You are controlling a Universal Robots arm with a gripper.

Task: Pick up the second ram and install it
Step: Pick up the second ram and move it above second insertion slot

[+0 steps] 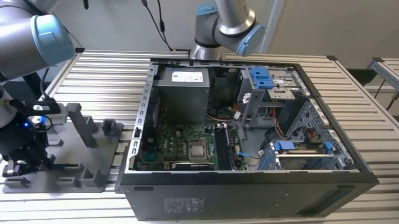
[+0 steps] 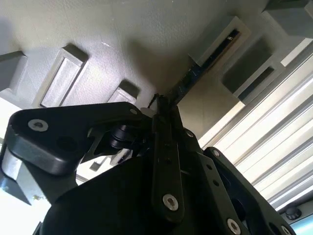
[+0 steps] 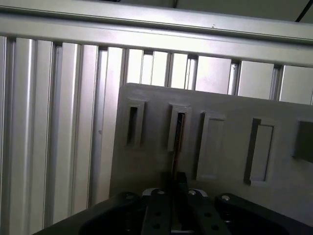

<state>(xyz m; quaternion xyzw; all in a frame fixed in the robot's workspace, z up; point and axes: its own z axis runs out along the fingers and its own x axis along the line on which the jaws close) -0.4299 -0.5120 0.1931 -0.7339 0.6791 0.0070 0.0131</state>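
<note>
- One stick, the second ram [image 2: 193,73], sits edge-on in the grey fixture plate's [image 2: 146,29] slot.
- Your gripper [image 2: 159,105] looks clamped onto it, right over that plate.

The ram [image 2: 189,77], a thin dark board seen edge-on in both wrist views, stands on its long edge on the grey fixture [image 3: 146,161], one end in a slotted post [image 3: 171,129].

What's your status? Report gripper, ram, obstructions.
Gripper down at the ram, grip unconfirmed. Ram on edge, other end in a fixture slot. Nothing seen blocking.
</note>
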